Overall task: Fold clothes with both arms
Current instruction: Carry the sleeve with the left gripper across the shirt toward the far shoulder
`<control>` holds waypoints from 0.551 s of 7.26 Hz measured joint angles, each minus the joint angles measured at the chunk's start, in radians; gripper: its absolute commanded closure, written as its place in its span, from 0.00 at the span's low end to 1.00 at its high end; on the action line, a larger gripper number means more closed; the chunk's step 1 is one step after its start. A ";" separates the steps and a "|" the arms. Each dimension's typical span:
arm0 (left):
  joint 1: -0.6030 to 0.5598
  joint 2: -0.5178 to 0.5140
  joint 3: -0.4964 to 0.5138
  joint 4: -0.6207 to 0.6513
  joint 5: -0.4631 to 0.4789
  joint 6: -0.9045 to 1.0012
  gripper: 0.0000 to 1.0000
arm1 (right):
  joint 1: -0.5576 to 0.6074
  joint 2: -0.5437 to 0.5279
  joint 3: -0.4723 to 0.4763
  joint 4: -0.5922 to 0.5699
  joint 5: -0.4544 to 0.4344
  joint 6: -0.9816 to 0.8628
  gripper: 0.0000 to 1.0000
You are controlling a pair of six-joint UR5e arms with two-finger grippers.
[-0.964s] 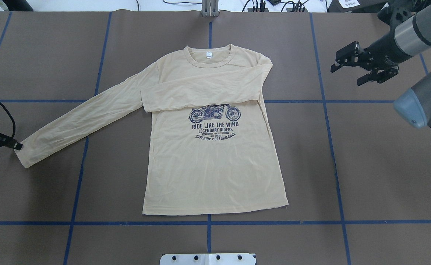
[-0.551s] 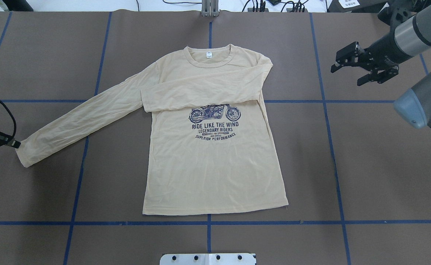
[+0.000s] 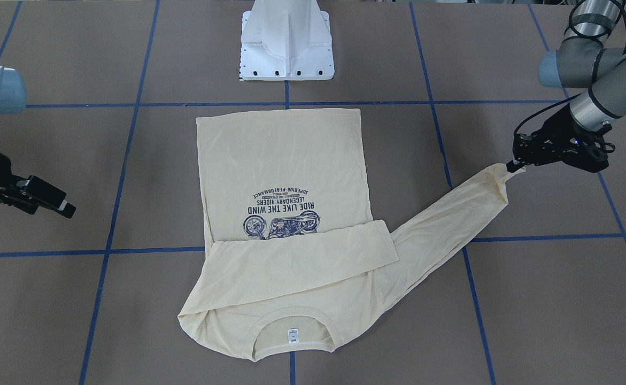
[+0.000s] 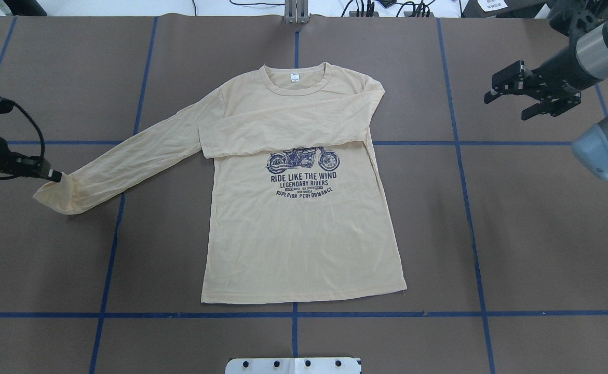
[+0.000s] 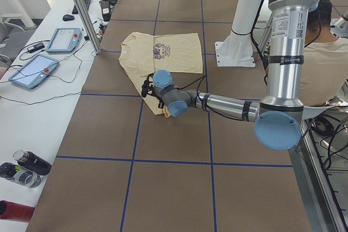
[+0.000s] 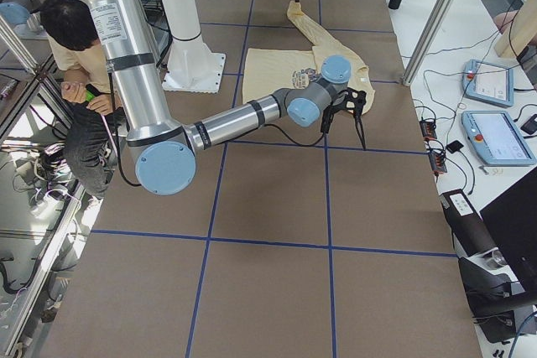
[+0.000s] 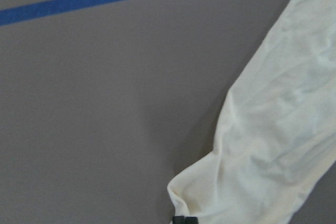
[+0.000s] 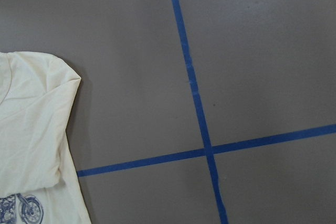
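Shirt cuff (image 3: 496,177) in left tool (image 3: 510,167)

The pale cream-yellow long-sleeved knit shirt (image 4: 304,234) takes up the middle of the brown bench (image 4: 516,234). One sleeve is folded across its chest. The other stretches left to the left arm's black two-finger gripper (image 4: 54,175), whose fingers pinch the raised cuff. Bare bench lies to the right of the shirt's body, below the right arm's black gripper (image 4: 509,104), which hangs with its fingers parted, well apart from the cloth. The white pedestal base (image 4: 293,365) stands at the near edge, apart from the hem.
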 measured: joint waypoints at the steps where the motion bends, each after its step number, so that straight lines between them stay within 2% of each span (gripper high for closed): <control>1: 0.023 -0.098 -0.009 0.030 0.003 -0.147 1.00 | 0.022 -0.020 -0.004 -0.004 0.000 -0.044 0.01; 4: 0.135 -0.454 0.038 0.242 0.081 -0.470 1.00 | 0.084 -0.058 -0.032 -0.009 0.000 -0.153 0.01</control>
